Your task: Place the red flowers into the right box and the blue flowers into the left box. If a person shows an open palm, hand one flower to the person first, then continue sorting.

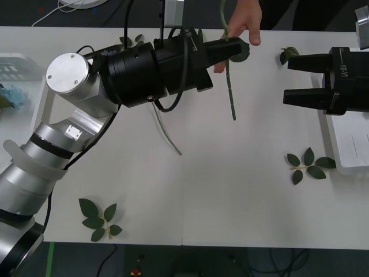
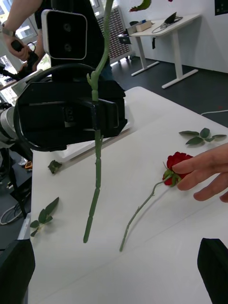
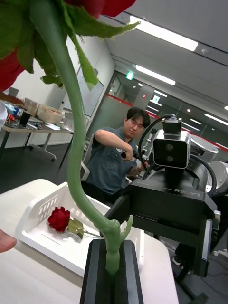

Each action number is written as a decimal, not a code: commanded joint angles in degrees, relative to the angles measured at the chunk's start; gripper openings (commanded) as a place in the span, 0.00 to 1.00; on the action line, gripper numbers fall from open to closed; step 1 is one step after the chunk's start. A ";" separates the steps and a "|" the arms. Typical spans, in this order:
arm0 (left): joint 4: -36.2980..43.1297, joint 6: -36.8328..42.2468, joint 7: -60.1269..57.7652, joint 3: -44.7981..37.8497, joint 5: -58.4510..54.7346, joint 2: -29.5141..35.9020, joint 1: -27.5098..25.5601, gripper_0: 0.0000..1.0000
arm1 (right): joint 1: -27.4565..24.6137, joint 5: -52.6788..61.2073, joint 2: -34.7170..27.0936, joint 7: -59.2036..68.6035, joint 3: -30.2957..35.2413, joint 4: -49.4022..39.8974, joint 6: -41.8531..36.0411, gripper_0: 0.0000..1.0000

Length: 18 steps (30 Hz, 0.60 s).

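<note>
**Counts on the table**

Three red roses: one held (image 3: 71,142), one by a hand (image 2: 176,166), one in the right box (image 3: 59,218). Two white boxes (image 1: 14,63) (image 1: 349,144). Two grippers. Loose leaf sprigs: four (image 1: 99,218).

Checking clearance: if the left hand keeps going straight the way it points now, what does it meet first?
Probably the person's hand. The left hand, shut on a red flower's stem, points right across the table, close by where those fingers reach down. Depth is unclear, so it may pass just beside them.

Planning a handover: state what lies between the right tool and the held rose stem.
Front view: a small leaf sprig and bare table between right tool and rose stem in the left tool.
</note>
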State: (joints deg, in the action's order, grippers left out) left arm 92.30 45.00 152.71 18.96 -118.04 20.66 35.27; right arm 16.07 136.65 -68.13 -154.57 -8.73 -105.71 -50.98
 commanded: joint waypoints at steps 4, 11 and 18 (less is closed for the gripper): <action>0.07 -0.53 2.29 0.29 -1.23 0.61 3.22 0.00 | -0.60 0.90 1.42 -0.43 -0.85 0.59 0.79 1.00; -0.28 -1.67 2.29 2.04 -2.72 0.61 4.45 0.00 | 2.82 2.13 1.94 -0.43 -6.56 1.29 4.84 1.00; -0.28 -7.56 2.29 7.23 -3.95 1.32 6.56 0.00 | 8.80 6.52 4.93 -0.43 -12.18 4.90 5.45 1.00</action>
State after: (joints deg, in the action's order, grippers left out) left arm 91.33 40.13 152.71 22.92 -120.72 20.67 37.89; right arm 20.47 141.49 -66.24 -154.57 -19.07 -102.10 -45.98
